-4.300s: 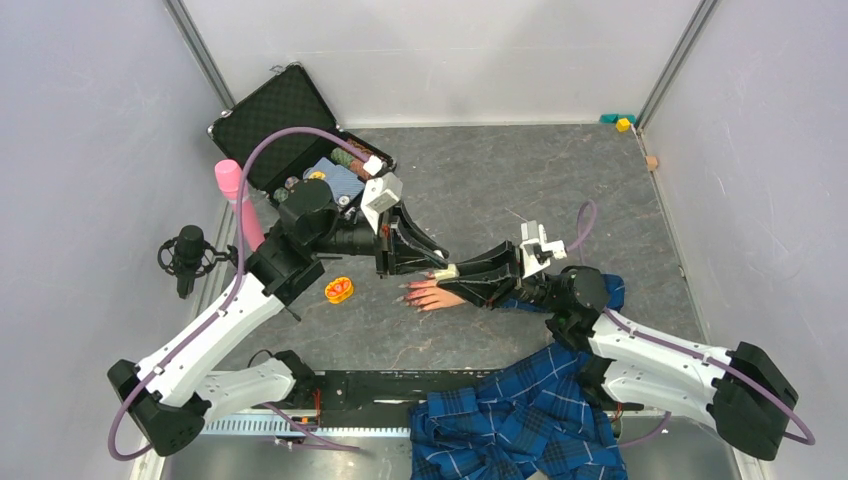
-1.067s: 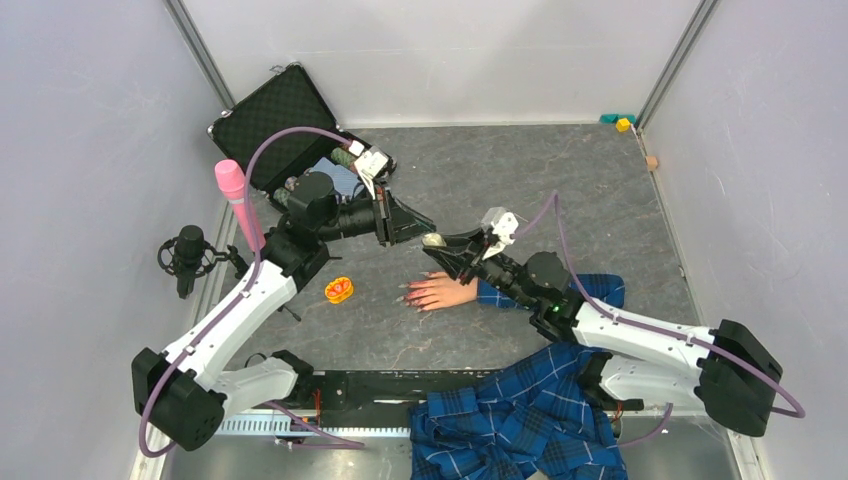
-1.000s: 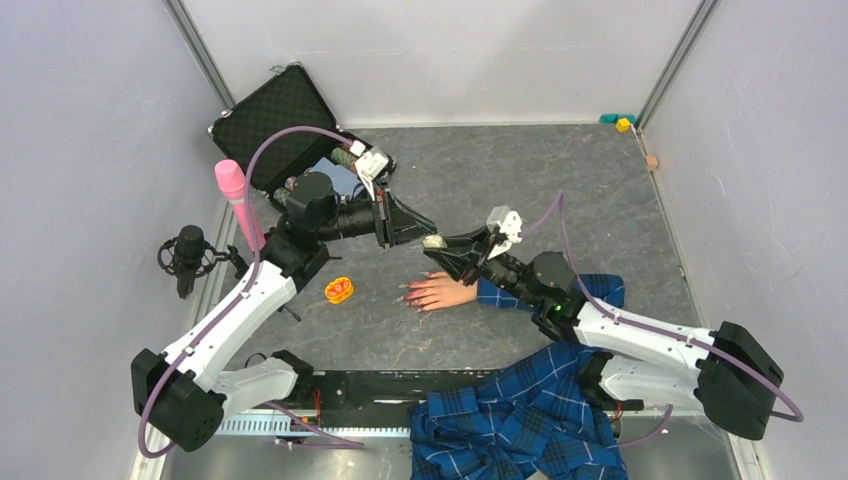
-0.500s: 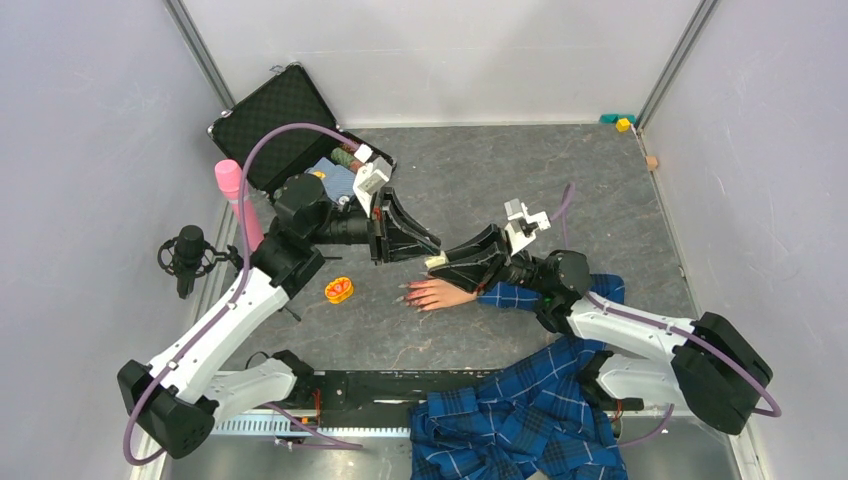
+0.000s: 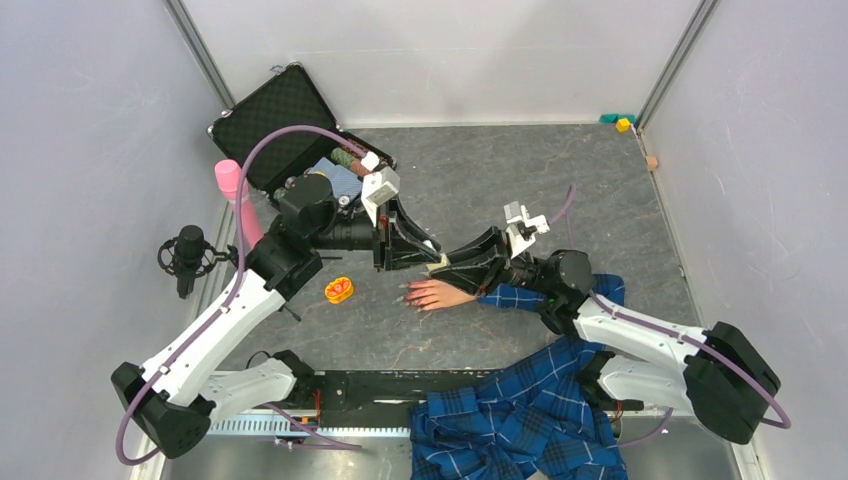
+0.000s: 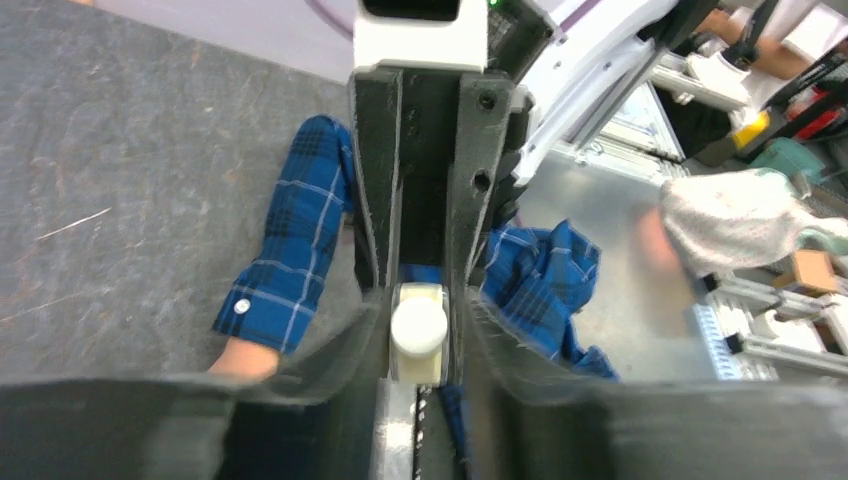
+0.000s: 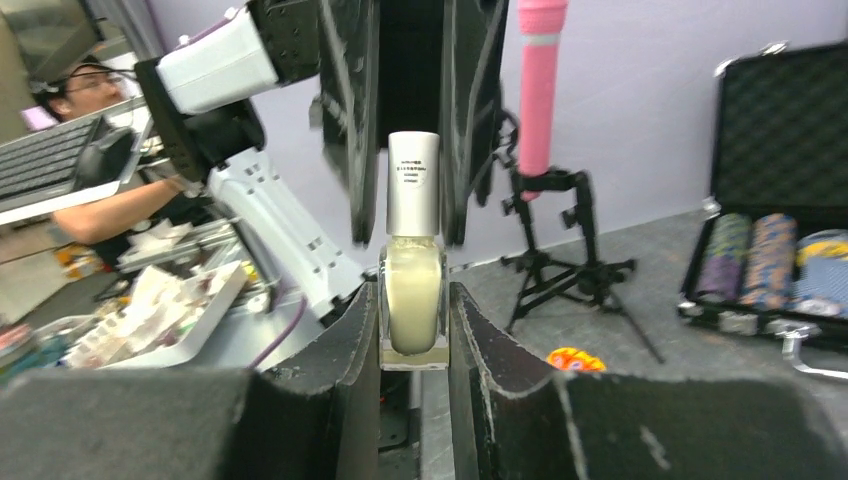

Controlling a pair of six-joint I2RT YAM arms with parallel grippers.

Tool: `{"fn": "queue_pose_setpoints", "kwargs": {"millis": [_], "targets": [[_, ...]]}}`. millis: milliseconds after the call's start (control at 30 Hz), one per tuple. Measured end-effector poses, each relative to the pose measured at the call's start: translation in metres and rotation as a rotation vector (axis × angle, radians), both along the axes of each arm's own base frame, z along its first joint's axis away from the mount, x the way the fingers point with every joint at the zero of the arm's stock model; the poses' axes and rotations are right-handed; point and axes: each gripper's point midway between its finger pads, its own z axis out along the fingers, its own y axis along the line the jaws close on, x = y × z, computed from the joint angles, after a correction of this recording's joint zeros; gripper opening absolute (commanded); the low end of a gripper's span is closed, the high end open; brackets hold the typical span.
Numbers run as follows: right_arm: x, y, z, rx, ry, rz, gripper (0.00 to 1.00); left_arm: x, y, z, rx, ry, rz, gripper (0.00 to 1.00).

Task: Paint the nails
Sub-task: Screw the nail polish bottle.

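Writing shows in one place only: a small label with dark print on the tall white cap (image 7: 413, 185) of the small clear glass bottle of creamy liquid (image 7: 413, 285). In the right wrist view the letters are too small for me to read.

My right gripper (image 5: 448, 264) is clamped on the glass body of this bottle, one black finger pressed on each side. The cap points toward the left gripper (image 5: 428, 254). The two black fingers (image 7: 345, 110) of the left gripper stand one on each side of the cap. They are apart, and a thin strip of background shows between each finger and the cap, so they do not grip it. In the left wrist view the round top of the cap sits exactly between these fingers.

On the grey stone-patterned table (image 5: 520, 180) lies the flesh-coloured mannequin hand (image 5: 440, 293) in its blue plaid sleeve (image 5: 512, 297), flat, fingers toward the left arm. The long grey nails (image 5: 407, 296) are at the fingertips. In the top view they lie near the place where both grippers meet, on the side of the arm bases. Neither gripper touches them.
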Motion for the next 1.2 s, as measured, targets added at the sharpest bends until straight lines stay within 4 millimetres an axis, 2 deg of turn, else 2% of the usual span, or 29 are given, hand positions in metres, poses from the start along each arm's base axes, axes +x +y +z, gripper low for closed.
{"fn": "queue_pose_setpoints", "kwargs": {"millis": [33,67,100,200,333,567,867,933,1033,1200], "targets": [[0.002,-0.001,-0.001,-0.009,-0.007,-0.019,0.0,0.002,0.0,-0.001,0.005,-0.003,0.015,0.76],[0.006,-0.003,0.002,-0.007,-0.022,-0.05,0.0,0.003,0.0,-0.005,0.017,0.001,0.029,0.91],[0.009,-0.005,0.005,-0.005,-0.038,-0.077,0.0,0.005,0.001,-0.01,0.031,0.007,0.051,0.99],[0.017,-0.011,0.016,-0.001,-0.086,-0.154,0.0,0.014,0.007,-0.025,0.072,0.025,0.144,1.0],[0.032,-0.011,0.018,-0.036,-0.112,-0.231,0.0,0.022,0.017,-0.027,0.08,0.012,0.246,1.0],[0.055,-0.008,-0.011,-0.153,-0.095,-0.345,0.0,0.033,0.027,-0.018,0.059,-0.017,0.333,1.0],[0.074,0.01,-0.058,-0.346,-0.128,-0.506,0.0,0.077,0.052,-0.028,0.052,0.059,0.553,1.0],[0.072,0.015,-0.063,-0.371,-0.139,-0.517,0.0,0.084,0.055,-0.03,0.048,0.084,0.584,1.0],[0.073,0.02,-0.064,-0.394,-0.159,-0.549,0.0,0.096,0.058,-0.037,0.053,0.135,0.631,0.9],[0.075,0.02,-0.06,-0.403,-0.177,-0.596,0.0,0.109,0.06,-0.05,0.068,0.209,0.675,0.84]]}}
